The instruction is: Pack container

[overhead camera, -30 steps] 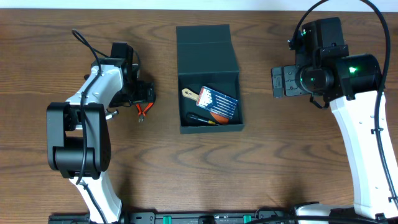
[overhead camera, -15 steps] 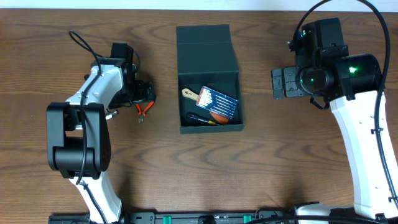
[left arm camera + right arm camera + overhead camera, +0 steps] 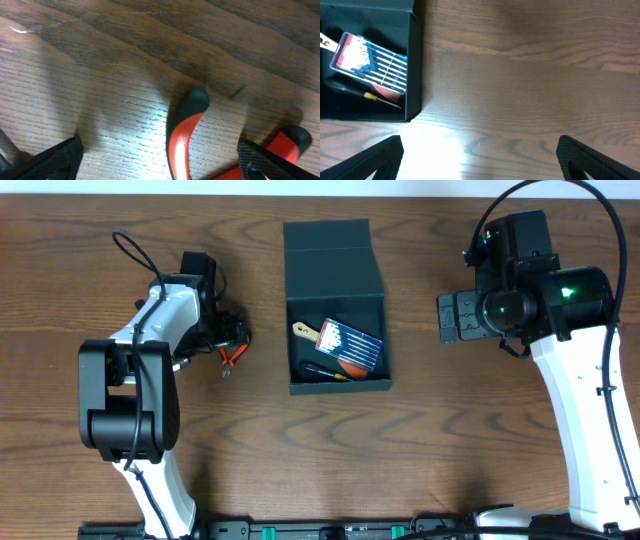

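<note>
The left fingers (image 3: 55,160) stand spread as wide as they go and grip nothing. Between them lies one red, black-tipped handle of the pliers (image 3: 182,131), and the other handle sits just beside one finger; whether either finger touches the pliers I cannot tell. The right fingers (image 3: 590,156) are equally wide apart and empty over the bare desk (image 3: 520,90). Off to one side of them sits the container (image 3: 416,70), lid open, with a blue pack (image 3: 370,60) and a screwdriver (image 3: 367,95) inside.
</note>
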You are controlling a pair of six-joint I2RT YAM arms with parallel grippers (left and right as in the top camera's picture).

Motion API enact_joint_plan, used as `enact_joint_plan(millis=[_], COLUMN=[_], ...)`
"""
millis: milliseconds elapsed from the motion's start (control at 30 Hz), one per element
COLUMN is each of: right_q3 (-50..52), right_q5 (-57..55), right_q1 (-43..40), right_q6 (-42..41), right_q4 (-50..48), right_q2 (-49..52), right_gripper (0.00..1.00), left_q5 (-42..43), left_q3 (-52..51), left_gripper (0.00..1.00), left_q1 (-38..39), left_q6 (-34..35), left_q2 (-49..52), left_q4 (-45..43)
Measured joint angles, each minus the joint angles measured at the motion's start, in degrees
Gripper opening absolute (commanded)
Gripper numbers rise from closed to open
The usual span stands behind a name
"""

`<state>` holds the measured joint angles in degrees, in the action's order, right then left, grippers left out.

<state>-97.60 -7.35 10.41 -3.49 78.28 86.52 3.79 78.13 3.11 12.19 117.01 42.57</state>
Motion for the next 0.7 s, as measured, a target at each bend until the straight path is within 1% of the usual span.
enact_joint_plan(millis=[100,233,400,433,533,600,633,700], right_q3=[0.0,0.0,0.0,0.0,0.0,0.0,0.0,0.0], right_q5=[0.0,0.0,0.0,0.0,0.0,0.0,0.0,0.0], right_q1=[0.0,0.0,0.0,0.0,0.0,0.0,0.0,0.0], right_q6=[0.0,0.0,0.0,0.0,0.0,0.0,0.0,0.0], right_q4=[0.2,0.3,0.3,0.3,0.3,0.3,0.3,0.3], right_q2=[0.0,0.0,0.0,0.0,0.0,0.0,0.0,0.0], right_gripper=[0.99,0.99,0.99,0.99,0.99,0.99,0.99,0.99], left_q5=[-0.3,-0.4,-0.3,-0.3,-0.2,-0.1,-0.2,-0.2], left_q3=[0.0,0.0,0.0,0.0,0.0,0.0,0.0,0.0], left_gripper=[0.94,0.79,0.65,0.61,0.45,0.41,0.37,0.27], left_q1=[0.0,0.0,0.0,0.0,0.0,0.0,0.0,0.0], left_q6=[0.0,0.2,0.3,0.3,0.4,0.3,0.2,0.4], left_q2=[0.1,0.1,0.1,0.1,0.1,0.1,0.1,0.1], left_q4=[0.1,0.4,1.0,1.1,1.7,2.0,2.1,2.1])
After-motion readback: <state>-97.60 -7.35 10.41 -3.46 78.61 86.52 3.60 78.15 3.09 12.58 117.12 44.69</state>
